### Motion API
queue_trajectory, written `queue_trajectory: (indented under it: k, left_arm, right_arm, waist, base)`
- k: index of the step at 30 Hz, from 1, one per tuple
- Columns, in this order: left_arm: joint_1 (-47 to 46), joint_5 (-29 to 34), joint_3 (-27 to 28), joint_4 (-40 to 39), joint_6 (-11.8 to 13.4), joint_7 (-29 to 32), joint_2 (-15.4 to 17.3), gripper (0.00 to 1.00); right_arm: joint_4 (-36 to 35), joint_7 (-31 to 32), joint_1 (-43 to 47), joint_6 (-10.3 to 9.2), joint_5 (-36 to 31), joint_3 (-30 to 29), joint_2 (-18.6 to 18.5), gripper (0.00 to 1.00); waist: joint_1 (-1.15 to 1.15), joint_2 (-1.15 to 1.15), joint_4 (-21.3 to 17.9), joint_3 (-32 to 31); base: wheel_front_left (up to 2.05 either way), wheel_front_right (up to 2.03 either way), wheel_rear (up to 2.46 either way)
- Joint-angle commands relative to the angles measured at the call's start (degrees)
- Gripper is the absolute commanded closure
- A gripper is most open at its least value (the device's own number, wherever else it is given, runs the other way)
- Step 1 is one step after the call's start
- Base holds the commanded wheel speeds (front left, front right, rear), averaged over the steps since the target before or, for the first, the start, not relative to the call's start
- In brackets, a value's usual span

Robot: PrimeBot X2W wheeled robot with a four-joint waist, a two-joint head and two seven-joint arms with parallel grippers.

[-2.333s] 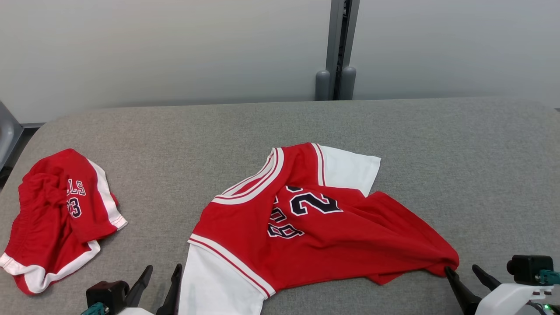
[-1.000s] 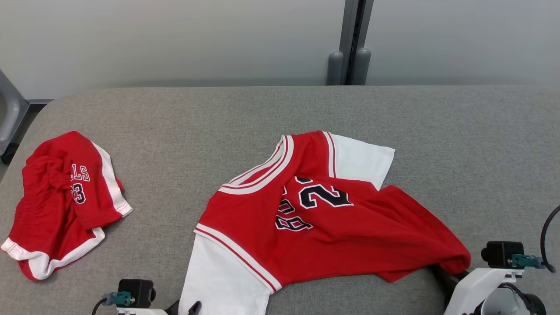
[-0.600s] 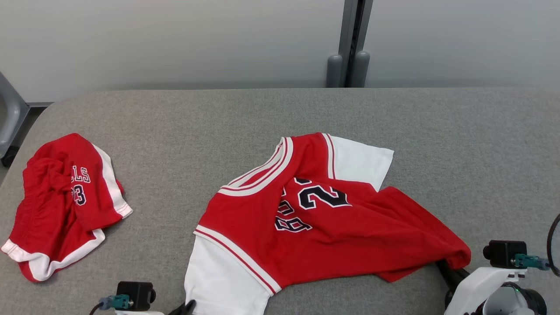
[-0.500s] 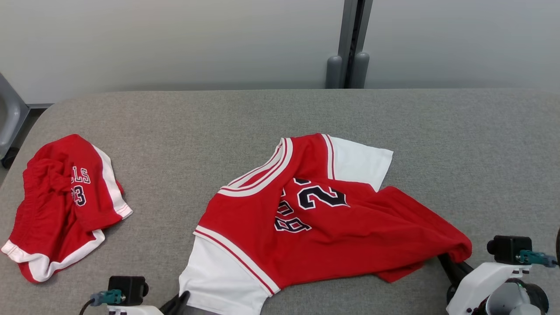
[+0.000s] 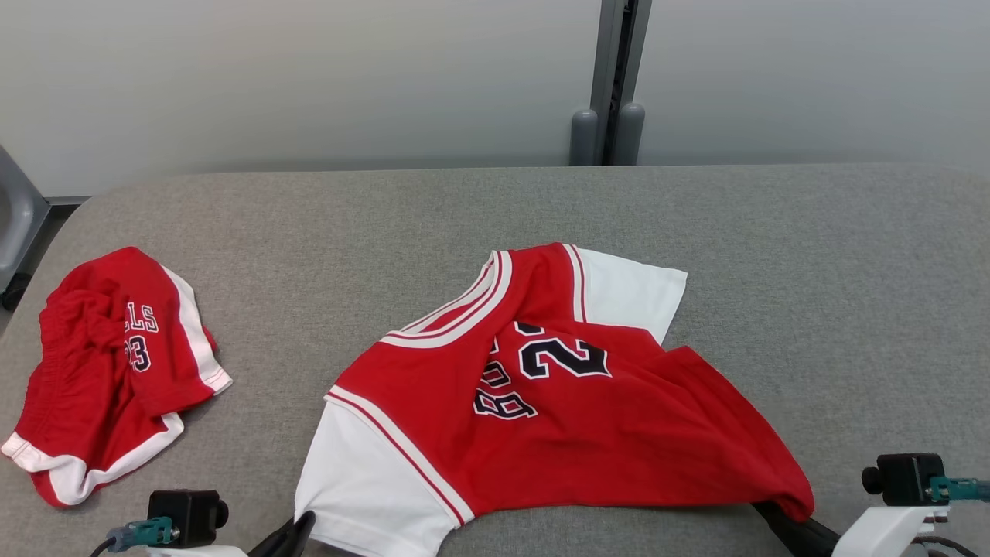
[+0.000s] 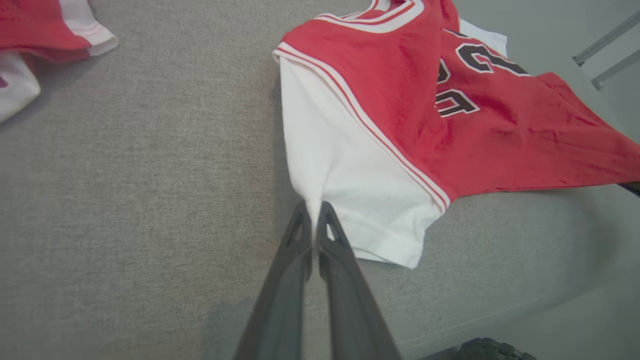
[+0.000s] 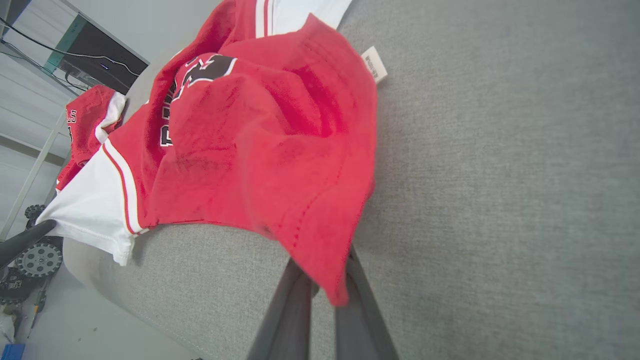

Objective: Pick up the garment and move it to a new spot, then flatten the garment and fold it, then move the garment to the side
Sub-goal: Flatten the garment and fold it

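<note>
Garment (image 5: 588, 433) — left fingers (image 6: 295, 250) on sleeve (image 6: 350, 195)

Garments: two, both red with white trim, namely one jersey (image 5: 557, 402) at centre and one pair of shorts (image 5: 108, 371) to the left. Padded grey table (image 5: 773, 255): one. Grippers at the near edge: two, the left gripper (image 6: 314, 207) and the right gripper (image 7: 324, 285), each with two dark fingers. Black camera boxes: two, a left camera box (image 5: 186, 514) and a right camera box (image 5: 905, 478). Grey posts at the far wall: two, a left post (image 5: 584, 138) and a right post (image 5: 630, 135). Sewn label (image 7: 375, 64): one.
</note>
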Motion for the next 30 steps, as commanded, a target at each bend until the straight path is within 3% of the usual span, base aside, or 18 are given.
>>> queue_trajectory:
  k: [1, 7, 14, 21, 30]
  left_arm:
    - [0.62, -1.02, 0.30, -1.64, -0.06, 0.83, 0.59, 1.00]
    - [0.33, -2.01, 0.38, -5.35, -0.46, 2.72, 2.10, 1.00]
    - [-7.67, -5.02, 0.24, -7.59, -2.55, 7.14, 6.93, 1.00]
    - [-23.63, -13.29, -1.44, -4.60, -3.50, 12.64, 11.12, 1.00]
    - [-51.25, -22.56, -5.78, 6.15, -3.50, 17.08, 17.41, 1.00]
  right_arm:
    - [-1.93, 1.56, 1.73, 0.01, 1.72, -0.15, -1.88, 1.00]
    - [-7.25, 2.70, 2.38, 0.02, 3.14, -1.16, -3.57, 1.00]
    - [-10.14, 3.19, -2.86, 0.02, 2.80, -2.15, -3.59, 1.00]
    - [-10.96, 2.51, -15.28, 0.02, 4.59, -2.53, -2.71, 1.00]
    - [-5.26, 4.38, -39.07, 0.02, 6.59, 1.16, -4.31, 1.00]
  waist:
    - [0.00, 0.00, -0.08, 0.13]
    - [0.00, 0.00, -0.74, 0.52]
    - [0.00, 0.00, -0.76, 2.81]
    - [0.00, 0.00, -1.21, 9.55]
    - [0.00, 0.00, -2.33, 22.53]
  base:
    - [0.00, 0.00, 0.00]
    - [0.00, 0.00, 0.00]
    - [0.00, 0.00, 0.00]
    - [0.00, 0.00, 0.00]
    - [0.00, 0.00, 0.00]
